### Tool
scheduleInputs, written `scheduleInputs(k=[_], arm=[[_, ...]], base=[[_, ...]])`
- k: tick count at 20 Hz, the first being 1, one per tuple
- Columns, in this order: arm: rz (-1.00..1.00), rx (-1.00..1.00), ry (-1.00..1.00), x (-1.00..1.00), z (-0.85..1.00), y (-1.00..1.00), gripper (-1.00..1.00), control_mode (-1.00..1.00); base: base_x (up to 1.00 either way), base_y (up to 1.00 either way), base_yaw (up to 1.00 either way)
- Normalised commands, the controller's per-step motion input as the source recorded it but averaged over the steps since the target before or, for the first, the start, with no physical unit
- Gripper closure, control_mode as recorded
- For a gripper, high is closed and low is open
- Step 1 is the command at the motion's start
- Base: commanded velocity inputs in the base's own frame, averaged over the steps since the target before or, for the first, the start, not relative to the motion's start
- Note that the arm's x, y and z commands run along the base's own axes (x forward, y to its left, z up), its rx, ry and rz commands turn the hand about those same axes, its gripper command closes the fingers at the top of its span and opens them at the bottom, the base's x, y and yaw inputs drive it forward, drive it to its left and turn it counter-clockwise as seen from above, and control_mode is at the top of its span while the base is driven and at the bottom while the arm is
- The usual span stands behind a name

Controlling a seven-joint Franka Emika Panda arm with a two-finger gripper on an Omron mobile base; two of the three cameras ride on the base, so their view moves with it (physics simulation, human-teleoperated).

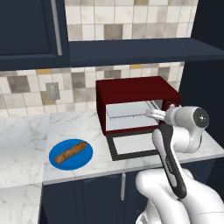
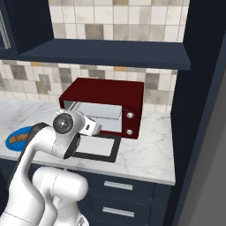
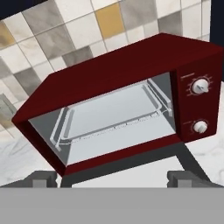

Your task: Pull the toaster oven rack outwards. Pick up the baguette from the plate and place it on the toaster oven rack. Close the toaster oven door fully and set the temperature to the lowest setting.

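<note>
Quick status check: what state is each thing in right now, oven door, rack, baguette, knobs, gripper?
toaster oven door: fully open, lying flat on the counter.
toaster oven rack: inside the cavity, not pulled out.
baguette: lying on the plate.
knobs: setting unreadable.
gripper: open, empty, in front of the oven opening.

Counter: we see a white marble counter with grey veining, running along the wall.
Backsplash: we find square tiles in beige, grey and ochre behind the counter.
Outlet: we record a pale wall outlet set into the tiles, above the counter.
Upper cabinets: we see a dark navy upper cabinet, with a dark shelf beside it.
Lower cabinets: we log navy drawers with silver bar handles under the counter.
</note>
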Motion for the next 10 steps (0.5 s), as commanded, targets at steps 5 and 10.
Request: scheduleInputs(k=[5, 10], arm=[[0.0, -0.01, -0.11, 0.02, -0.14, 0.06, -1.0, -1.0], [0.0, -0.11, -0.19, 0.1, -0.43, 0.21, -1.0, -1.0]], base=[[0.0, 0.0, 0.0], [0.0, 0.0, 0.0]])
